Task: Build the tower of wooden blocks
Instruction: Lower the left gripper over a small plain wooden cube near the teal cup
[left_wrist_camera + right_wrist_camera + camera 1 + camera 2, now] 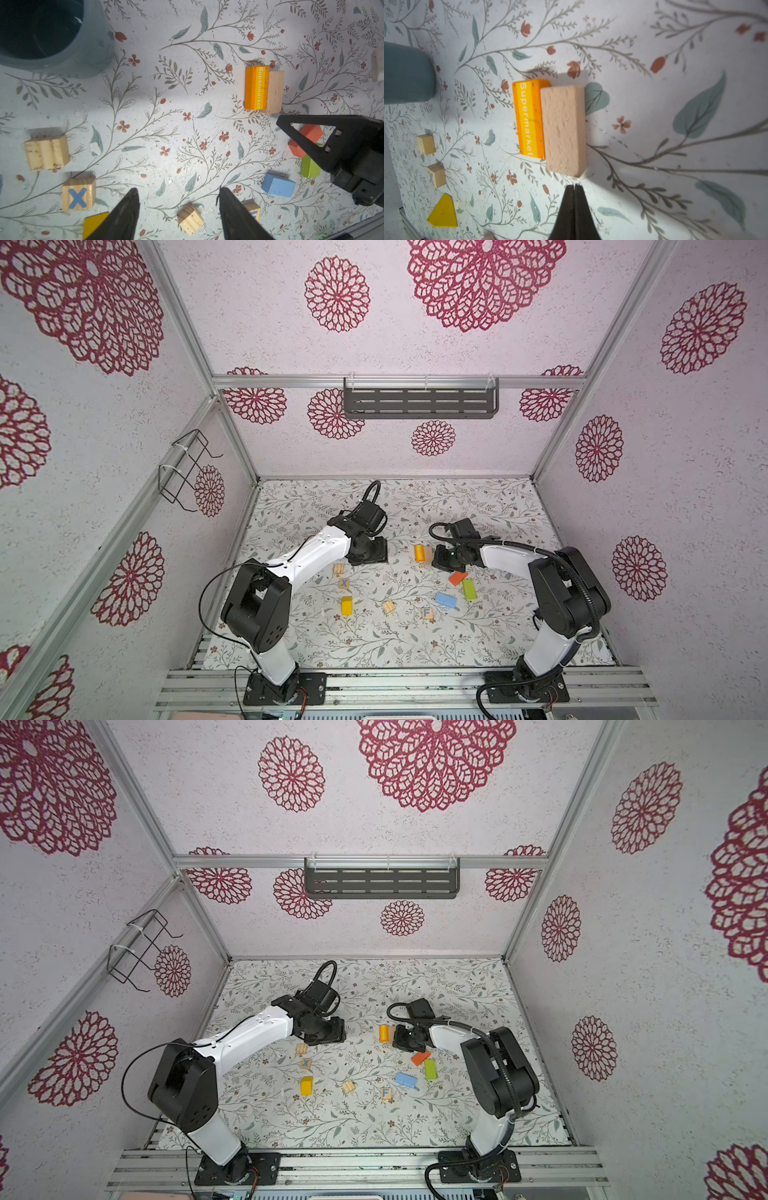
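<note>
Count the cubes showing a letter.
2. The X cube lies left of centre, just beyond the yellow block; the F cube sits front, near the blue block. Grooved cubes could hide letters underneath.

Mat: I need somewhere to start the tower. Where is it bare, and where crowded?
Bare on the mat: the far strip along the back wall; the near strip between the F cube and the front rail; the middle patch between the X cube and the orange block. Crowded: the red block, green block and blue block bunched by the right tool.
</note>
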Tool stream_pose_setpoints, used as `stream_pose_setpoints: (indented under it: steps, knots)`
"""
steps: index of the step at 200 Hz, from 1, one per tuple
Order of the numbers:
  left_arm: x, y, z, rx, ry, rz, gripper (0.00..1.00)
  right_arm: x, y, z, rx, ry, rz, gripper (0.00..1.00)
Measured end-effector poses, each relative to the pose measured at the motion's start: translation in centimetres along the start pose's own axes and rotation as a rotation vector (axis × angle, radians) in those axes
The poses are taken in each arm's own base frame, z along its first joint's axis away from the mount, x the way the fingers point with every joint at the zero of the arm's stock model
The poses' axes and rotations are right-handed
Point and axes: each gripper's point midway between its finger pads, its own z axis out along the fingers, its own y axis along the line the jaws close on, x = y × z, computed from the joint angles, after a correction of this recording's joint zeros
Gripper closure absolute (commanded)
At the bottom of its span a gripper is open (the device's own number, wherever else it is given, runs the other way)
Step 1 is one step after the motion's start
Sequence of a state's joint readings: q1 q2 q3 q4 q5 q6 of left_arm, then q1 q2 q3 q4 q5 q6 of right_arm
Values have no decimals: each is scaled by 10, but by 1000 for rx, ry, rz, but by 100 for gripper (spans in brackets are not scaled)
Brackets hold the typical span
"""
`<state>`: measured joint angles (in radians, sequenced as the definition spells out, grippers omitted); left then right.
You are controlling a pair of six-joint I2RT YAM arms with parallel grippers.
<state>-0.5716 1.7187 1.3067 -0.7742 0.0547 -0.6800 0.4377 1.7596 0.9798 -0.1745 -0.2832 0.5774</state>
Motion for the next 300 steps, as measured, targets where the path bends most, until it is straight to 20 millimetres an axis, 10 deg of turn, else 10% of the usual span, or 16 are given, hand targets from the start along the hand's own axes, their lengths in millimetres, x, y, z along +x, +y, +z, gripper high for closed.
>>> stream_pose_setpoints:
  steps: [149, 219, 300]
  knots:
    - [-6, 12, -4, -25, -17, -7, 28, -1, 1, 7, 10, 18, 0, 100]
    - [-4, 39, -21, -104, -47, -32, 22, -11, 21, -35, -21, -61, -47, 52]
    - [15, 96, -8, -240, 2, -104, 14, -10, 27, -55, -26, -78, -87, 43]
